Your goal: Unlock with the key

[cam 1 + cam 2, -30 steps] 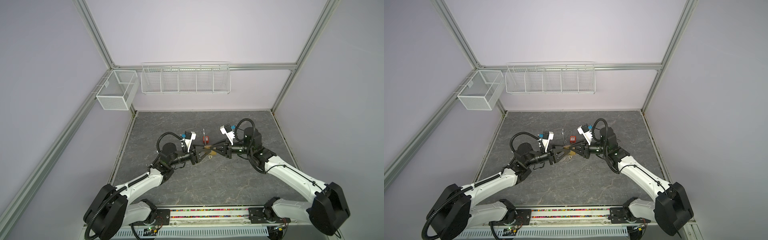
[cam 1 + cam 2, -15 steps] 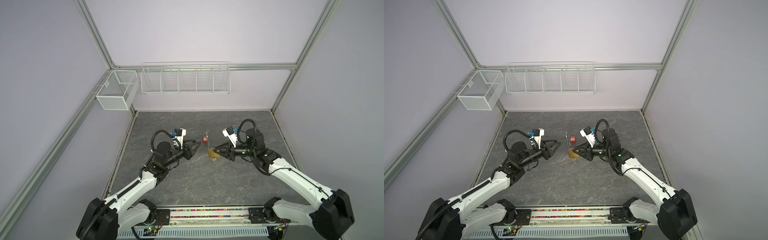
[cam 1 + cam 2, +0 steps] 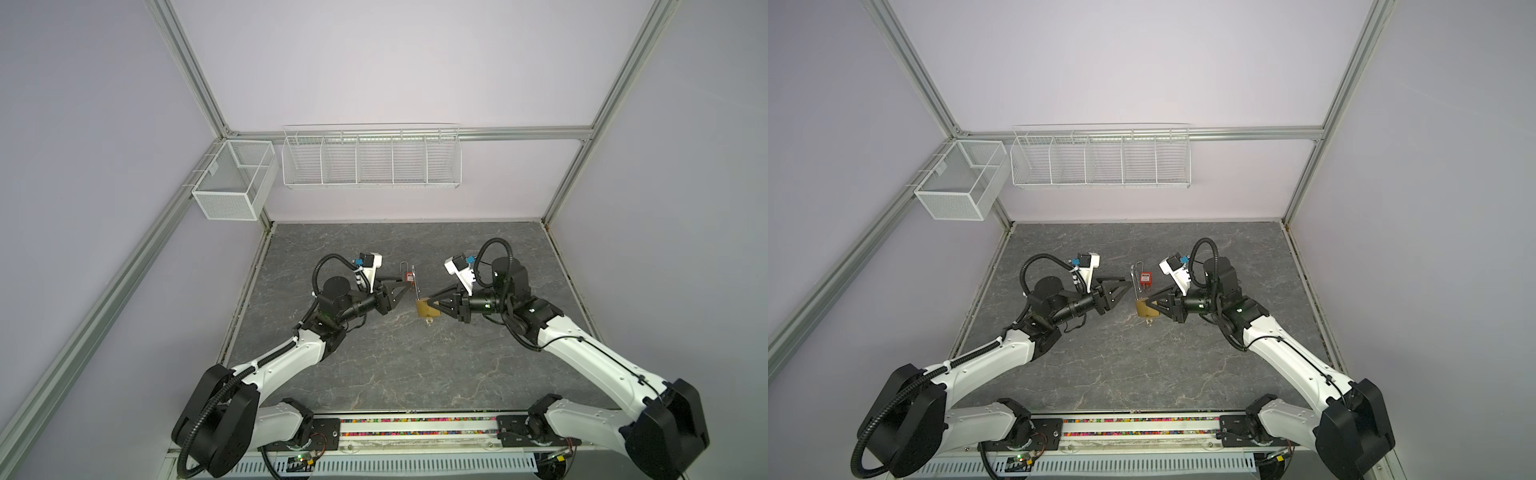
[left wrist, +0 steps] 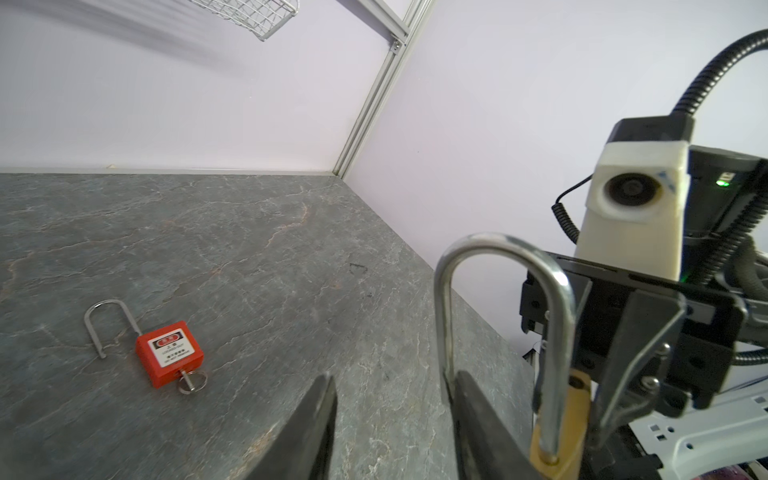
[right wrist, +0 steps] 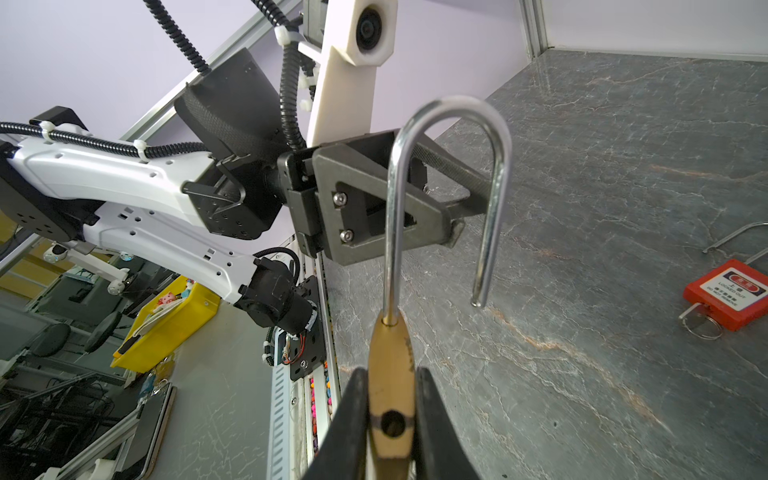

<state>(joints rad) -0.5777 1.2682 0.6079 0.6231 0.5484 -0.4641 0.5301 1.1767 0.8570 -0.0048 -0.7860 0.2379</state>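
Observation:
My right gripper (image 5: 390,415) (image 3: 430,305) is shut on the body of a brass padlock (image 5: 390,370) (image 3: 1142,309) and holds it above the table. Its long silver shackle (image 5: 457,104) (image 4: 498,241) stands up and is open: one leg hangs free, and the hole for it shows empty in the body's top. My left gripper (image 4: 395,424) (image 3: 405,286) is open and holds nothing. Its tips are level with the shackle, and the free leg is close beside one finger (image 4: 473,415). A small piece (image 3: 428,321) shows under the brass body; I cannot tell if it is the key.
A red padlock (image 4: 170,359) (image 3: 1145,279) lies on the table behind the grippers, its shackle open. A key with a ring (image 4: 192,380) sticks in it. A white wire shelf (image 3: 370,158) hangs on the back wall and a mesh basket (image 3: 232,183) on the left wall.
My left gripper drew back to the left from the padlock, then came forward again to the shackle, its jaws a little narrower. My right gripper kept its hold and shifted slightly.

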